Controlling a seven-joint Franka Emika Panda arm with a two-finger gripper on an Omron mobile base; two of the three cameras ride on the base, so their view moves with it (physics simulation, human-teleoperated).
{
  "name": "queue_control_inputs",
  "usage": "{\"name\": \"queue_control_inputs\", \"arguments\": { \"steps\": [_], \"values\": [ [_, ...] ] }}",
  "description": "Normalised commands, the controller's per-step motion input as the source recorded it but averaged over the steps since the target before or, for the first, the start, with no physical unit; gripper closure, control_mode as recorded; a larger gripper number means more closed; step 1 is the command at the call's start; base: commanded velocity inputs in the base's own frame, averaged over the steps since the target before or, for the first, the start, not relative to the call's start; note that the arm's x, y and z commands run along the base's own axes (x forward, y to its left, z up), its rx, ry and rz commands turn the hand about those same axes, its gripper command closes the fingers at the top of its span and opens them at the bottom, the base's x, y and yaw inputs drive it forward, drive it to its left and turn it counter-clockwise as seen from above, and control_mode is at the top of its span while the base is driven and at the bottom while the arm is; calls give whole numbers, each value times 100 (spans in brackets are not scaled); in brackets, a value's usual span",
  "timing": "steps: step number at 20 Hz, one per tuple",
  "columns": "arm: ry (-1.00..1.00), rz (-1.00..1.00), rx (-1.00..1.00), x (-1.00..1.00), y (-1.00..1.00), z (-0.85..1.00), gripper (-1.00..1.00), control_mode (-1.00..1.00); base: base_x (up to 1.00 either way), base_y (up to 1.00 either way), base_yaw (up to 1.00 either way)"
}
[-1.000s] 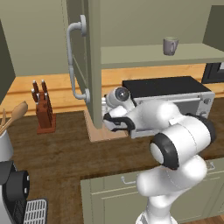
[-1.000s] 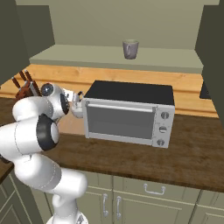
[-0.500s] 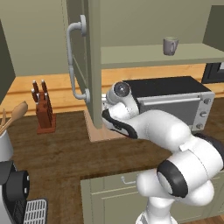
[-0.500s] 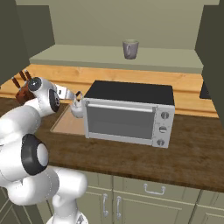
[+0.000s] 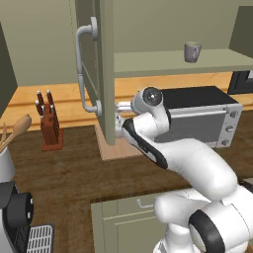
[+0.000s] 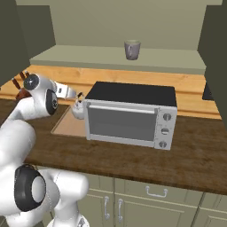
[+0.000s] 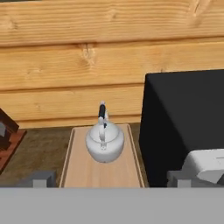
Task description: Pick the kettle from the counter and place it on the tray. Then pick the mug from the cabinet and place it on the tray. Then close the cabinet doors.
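Kettle (image 7: 104, 142) sits upright on the tray (image 7: 76, 168), released. Your pincer (image 7: 109, 179) hangs apart and empty. Next, the mug (image 6: 131, 49) on the cabinet shelf looks light, rigid; grip its rim.

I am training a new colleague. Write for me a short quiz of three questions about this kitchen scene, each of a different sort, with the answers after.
1. True or false: the kettle stands on the tray.
2. Where is the mug? A) on the counter beside the toaster oven B) on the cabinet shelf C) on the tray
3. Fill in: in the right base view, the kettle stands just left of the ____.

Key
1. True: it sits upright on the light wooden board, and the fingertips are apart, holding nothing.
2. B: the grey mug stands on the shelf, to the right of the open cabinet door.
3. toaster oven
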Motion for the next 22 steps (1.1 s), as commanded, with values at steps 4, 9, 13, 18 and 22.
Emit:
{"name": "queue_control_inputs", "arguments": {
  "steps": [4,9,13,18,22],
  "values": [
    [-10,0,0,-78,-65,81,-100,-100,0,0,0],
    [-2,0,0,-60,-87,77,-100,-100,0,0,0],
    [0,0,0,-25,-94,80,-100,-100,0,0,0],
    [2,0,0,-4,-74,66,-100,-100,0,0,0],
    [8,-2,0,1,-44,53,-100,-100,0,0,0]
  ]
}}
